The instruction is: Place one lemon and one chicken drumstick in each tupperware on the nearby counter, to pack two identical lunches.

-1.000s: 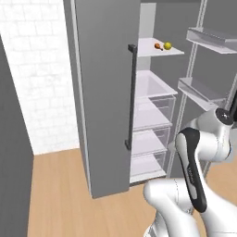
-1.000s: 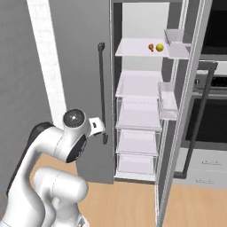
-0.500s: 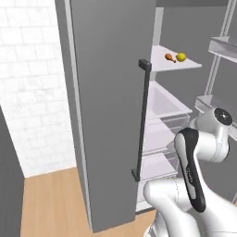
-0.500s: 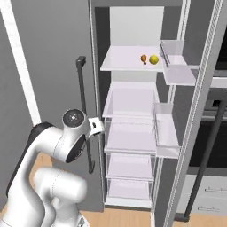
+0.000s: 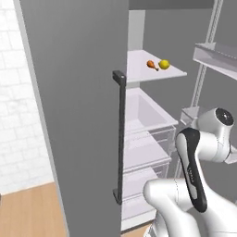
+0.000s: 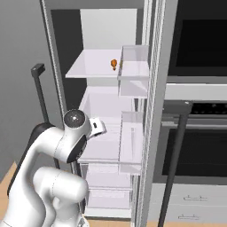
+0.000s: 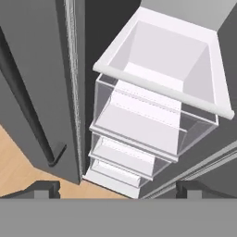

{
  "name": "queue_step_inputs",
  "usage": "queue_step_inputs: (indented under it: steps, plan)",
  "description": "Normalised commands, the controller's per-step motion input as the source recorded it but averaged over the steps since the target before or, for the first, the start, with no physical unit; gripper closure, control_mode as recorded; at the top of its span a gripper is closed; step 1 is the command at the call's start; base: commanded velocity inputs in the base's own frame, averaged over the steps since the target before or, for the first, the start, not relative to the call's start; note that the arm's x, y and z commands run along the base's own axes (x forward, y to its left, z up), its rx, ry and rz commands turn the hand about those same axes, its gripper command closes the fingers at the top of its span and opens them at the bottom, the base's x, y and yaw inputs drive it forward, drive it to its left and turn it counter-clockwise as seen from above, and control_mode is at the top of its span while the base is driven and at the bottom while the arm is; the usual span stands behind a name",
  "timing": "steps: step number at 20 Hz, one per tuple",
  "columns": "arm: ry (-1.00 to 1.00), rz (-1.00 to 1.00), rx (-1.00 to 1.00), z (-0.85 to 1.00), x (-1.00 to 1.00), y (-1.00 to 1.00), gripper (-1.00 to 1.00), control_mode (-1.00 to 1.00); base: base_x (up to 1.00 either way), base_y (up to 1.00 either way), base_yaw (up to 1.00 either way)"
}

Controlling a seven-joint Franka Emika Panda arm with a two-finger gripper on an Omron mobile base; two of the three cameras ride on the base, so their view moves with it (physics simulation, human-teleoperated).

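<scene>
Our gripper hangs open and empty, facing the fridge drawers; the lemon and chicken drumstick lie side by side on the upper shelf, well above our hand

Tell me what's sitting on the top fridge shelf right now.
A drumstick and a lemon lie side by side on the top shelf. From the right, the drumstick shows but a door bin covers the lemon. The shelf's left part is hidden by the door.
</scene>
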Motion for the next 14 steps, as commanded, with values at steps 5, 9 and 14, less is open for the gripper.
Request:
queue_step_inputs:
  steps: [5,9,14]
  plan:
    - [0.0,0.0,0.0,0.0,0.0,0.0,-1.0,1.0,0.44,-0.02,0.0]
    - [0.0,0.0,0.0,0.0,0.0,0.0,-1.0,1.0,0.57,-0.33,0.0]
    - [0.0,0.0,0.0,0.0,0.0,0.0,-1.0,1.0,0.49,-0.12,0.0]
